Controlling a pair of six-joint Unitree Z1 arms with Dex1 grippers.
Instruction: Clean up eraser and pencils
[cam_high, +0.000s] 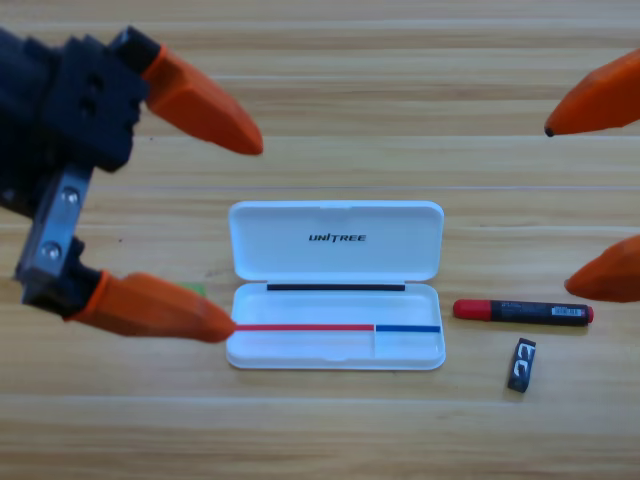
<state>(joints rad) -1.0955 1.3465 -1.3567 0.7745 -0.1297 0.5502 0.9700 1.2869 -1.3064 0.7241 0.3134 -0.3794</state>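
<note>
High view showed left gripper (225, 232) gaping empty at frame left, hiding green pencil (194, 290); a blind grasp risked knocking the white case (336, 355).

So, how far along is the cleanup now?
Nothing is packed yet. The white case lies open. The red-and-black pen and the eraser lie on the table right of it. A green sliver peeks behind the open left gripper; the open right gripper waits at the edge.
</note>
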